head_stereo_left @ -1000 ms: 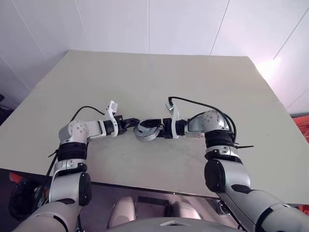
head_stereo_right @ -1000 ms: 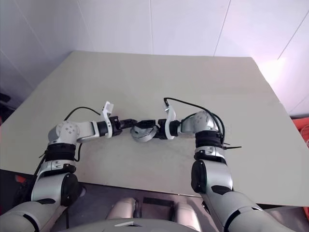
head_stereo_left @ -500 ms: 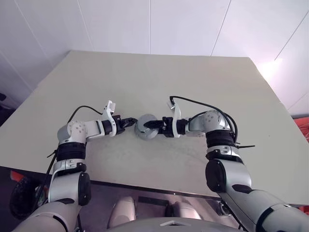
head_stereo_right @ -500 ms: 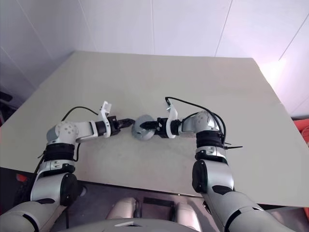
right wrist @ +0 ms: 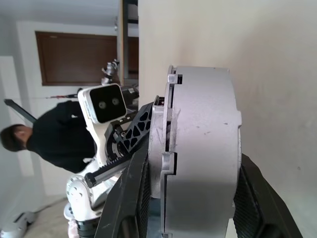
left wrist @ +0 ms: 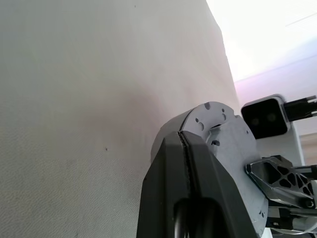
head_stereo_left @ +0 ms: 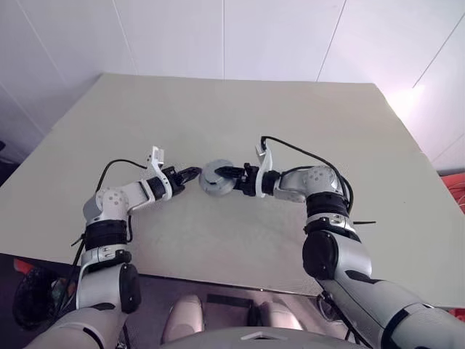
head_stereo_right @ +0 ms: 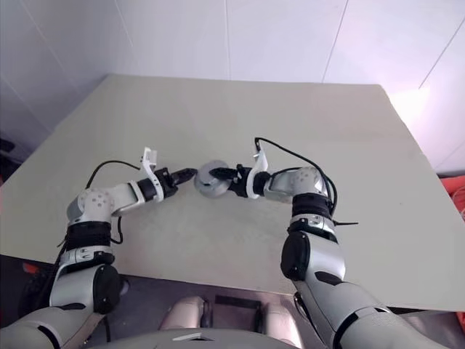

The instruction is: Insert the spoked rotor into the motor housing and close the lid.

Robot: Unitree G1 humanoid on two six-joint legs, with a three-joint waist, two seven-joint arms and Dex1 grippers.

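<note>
Both arms are stretched inward above the table (head_stereo_left: 305, 116). The closed motor housing (head_stereo_left: 216, 177) is clamped between the right gripper (head_stereo_left: 227, 175) fingers; the pinched-together left gripper (head_stereo_left: 191, 174) touches its rim. A person (right wrist: 54, 139) is caught in the right wrist view.

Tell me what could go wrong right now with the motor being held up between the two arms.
The right tool clamps the closed motor housing across its flat faces, above the table; a slip could drop it. A thin seam shows beside the lid, so it may not be fully seated. The shut left tool meets only the rim, so pushing could twist the unit.
</note>
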